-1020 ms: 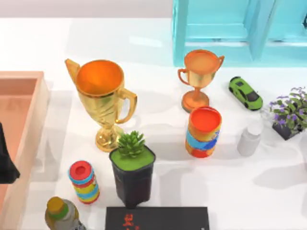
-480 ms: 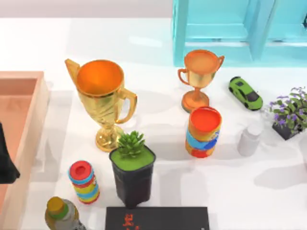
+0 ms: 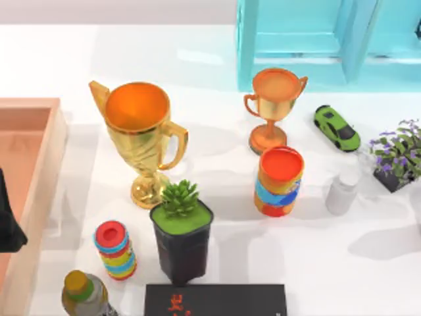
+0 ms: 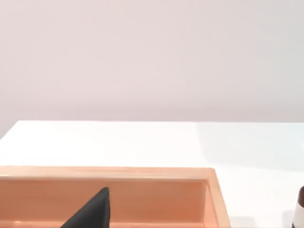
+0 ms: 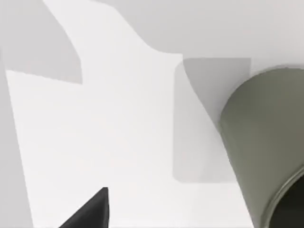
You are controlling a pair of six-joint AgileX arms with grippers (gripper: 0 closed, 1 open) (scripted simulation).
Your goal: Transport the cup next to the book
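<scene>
The white worktop (image 3: 342,263) is the biggest thing. On its left side sits a long wooden tray (image 3: 46,171). Next in size is the gold trophy (image 3: 141,141). It stands left of the middle.

The black book (image 3: 217,299) lies flat at the bottom edge of the top view. Its long side runs left to right. The black plant pot (image 3: 182,240) stands just above the book.

The cup (image 3: 279,181) is striped and stands upright on the right half. Its open red mouth faces up. It is up and to the right of the book, well apart from it. A small white bottle (image 3: 342,193) stands near the cup on its right.

My left tool (image 3: 8,220) hangs over the tray at the far left. The trophy and the pot stand between it and the cup. I cannot tell if it is released or clenched. The cup is on the right half, so I think my right arm has the shorter way.

The top view has the cup and book together. The left wrist view looks along the tray wall instead. The right wrist view has my right tool (image 5: 90,211) over bare worktop, beside a round grey-green thing (image 5: 266,142). I cannot tell what that thing is, or if this tool is released or clenched.
</scene>
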